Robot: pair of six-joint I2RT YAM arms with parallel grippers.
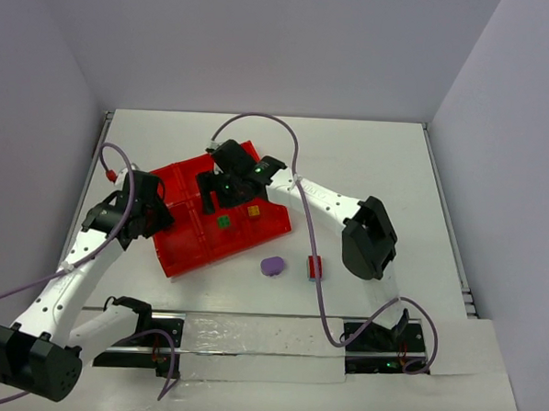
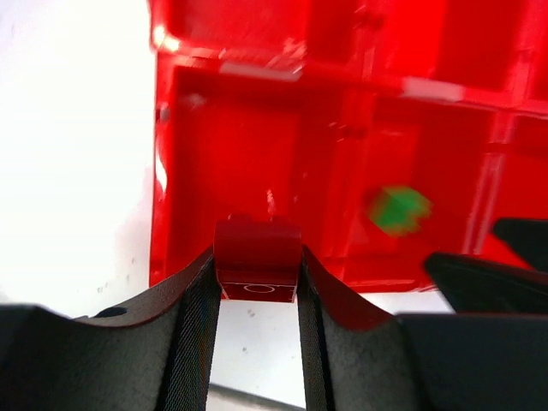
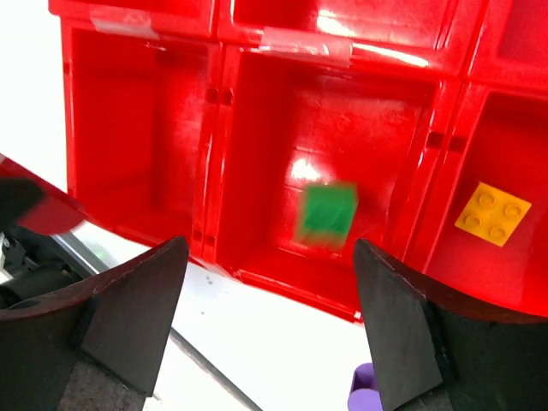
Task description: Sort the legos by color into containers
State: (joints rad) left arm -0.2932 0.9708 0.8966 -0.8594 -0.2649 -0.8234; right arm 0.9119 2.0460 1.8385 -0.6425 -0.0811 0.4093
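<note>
the left gripper [image 2: 257, 272] has its fingers clamped on a red brick [image 2: 257, 248], one finger pressed against each side. it holds the brick right at the outer wall of the red tray [image 2: 223, 163], by the tray's left end, with white table [image 1: 369, 155] showing underneath. whether the brick touches the wall i cannot tell.

the right gripper [image 3: 270, 282] hangs over the tray with its fingers wide apart and nothing between them. below the gap, a green brick [image 3: 327, 214] is falling into the middle compartment of the near row; it looks blurred in both wrist views. a yellow brick [image 3: 492, 214] lies flat, studs up, in the compartment just to the right of it.

from overhead the tray sits turned at an angle on the table, the left gripper at its left side and the right gripper above its middle. two pieces lie loose on the table, off the tray's near right corner: a purple brick [image 1: 272, 265] and, just to its right, a second red brick [image 1: 314, 267], close against the right arm's purple cable [image 1: 318, 295].
</note>
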